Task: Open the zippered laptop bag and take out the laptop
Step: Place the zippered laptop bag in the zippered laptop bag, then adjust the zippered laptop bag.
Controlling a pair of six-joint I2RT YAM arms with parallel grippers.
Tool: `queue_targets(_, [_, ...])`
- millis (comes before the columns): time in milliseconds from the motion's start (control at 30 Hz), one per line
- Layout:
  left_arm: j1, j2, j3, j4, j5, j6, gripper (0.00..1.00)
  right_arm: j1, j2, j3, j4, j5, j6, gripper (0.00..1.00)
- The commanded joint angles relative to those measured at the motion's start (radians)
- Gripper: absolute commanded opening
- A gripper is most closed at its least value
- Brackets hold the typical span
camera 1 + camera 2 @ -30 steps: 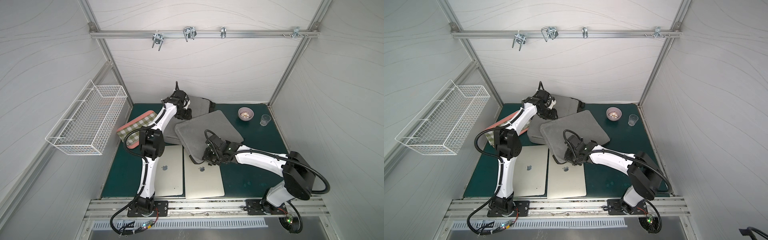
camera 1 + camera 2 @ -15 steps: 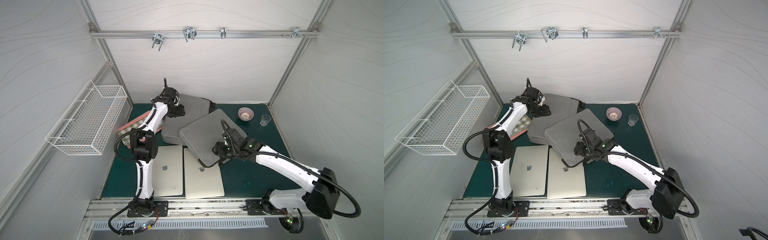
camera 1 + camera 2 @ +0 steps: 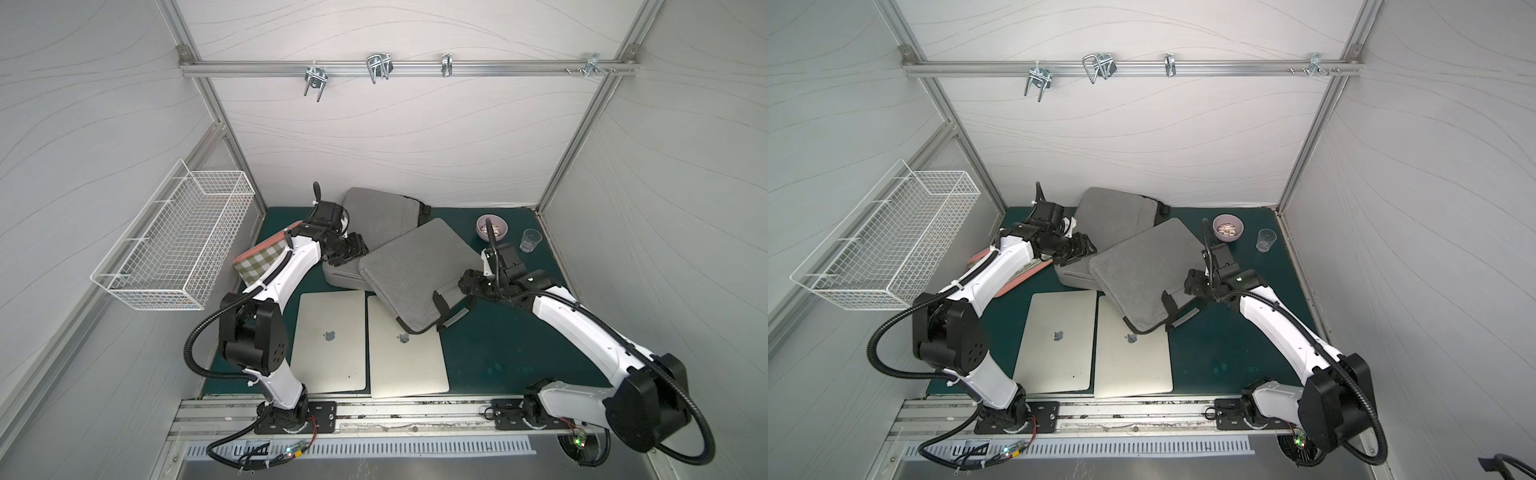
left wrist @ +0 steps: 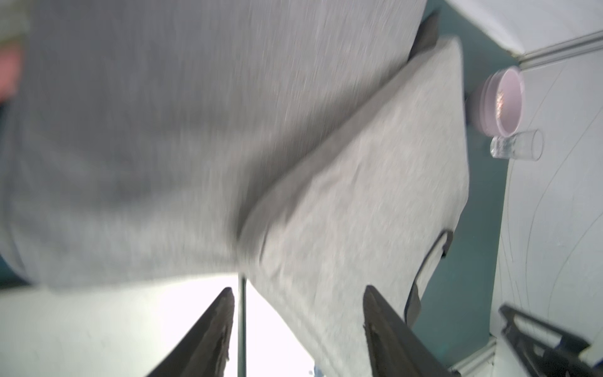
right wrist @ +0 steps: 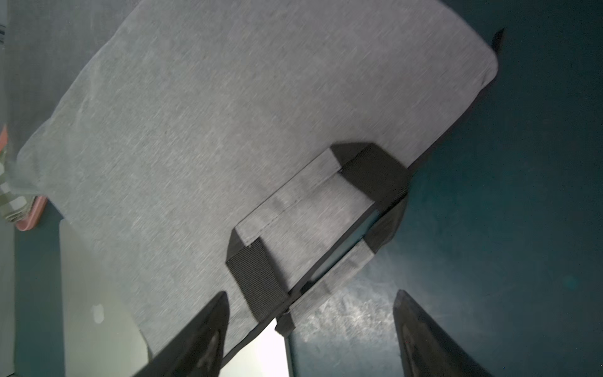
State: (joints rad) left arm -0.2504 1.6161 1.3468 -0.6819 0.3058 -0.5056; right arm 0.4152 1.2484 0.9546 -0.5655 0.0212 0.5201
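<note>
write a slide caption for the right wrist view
Open right gripper at the handle edge of the grey laptop bag, which overlaps a silver laptop

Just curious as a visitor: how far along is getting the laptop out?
Looks done: two silver laptops lie bare on the mat. In hand: nothing, left gripper and right gripper both open. Left: maybe lifting the grey laptop bag off one laptop's corner.

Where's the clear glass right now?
In both top views the glass stands at the far right of the green mat, just right of the pink bowl.
</note>
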Motion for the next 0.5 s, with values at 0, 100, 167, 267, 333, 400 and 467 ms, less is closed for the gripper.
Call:
queue_targets(0, [-0.077,-0.113,-0.132,0.107,-0.025,-0.162,0.65,-0.096,0.035,-0.013,0.085,-0.009,-0.16,0.79])
queue_targets(100, [-0.128,-0.197,-0.262,0.166,-0.068,-0.284,0.66,-0.19,0.087,-0.019,0.131,-0.045,-0.18,0.81])
queue_targets(167, [-0.163,-0.232,-0.321,0.185,-0.105,-0.338,0.66,-0.244,0.128,-0.009,0.145,-0.085,-0.19,0.81])
queue_targets(267, [-0.219,-0.255,-0.387,0.226,-0.127,-0.405,0.66,-0.3,0.193,0.01,0.17,-0.125,-0.233,0.81])
queue_targets(333, [-0.252,-0.254,-0.42,0.266,-0.129,-0.444,0.66,-0.332,0.237,0.023,0.186,-0.147,-0.253,0.81])
queue_targets(400, [-0.29,-0.241,-0.436,0.299,-0.14,-0.472,0.66,-0.362,0.291,0.045,0.184,-0.167,-0.262,0.81])
queue_targets(467, [-0.317,-0.225,-0.449,0.33,-0.142,-0.5,0.66,-0.388,0.34,0.067,0.175,-0.197,-0.25,0.81])
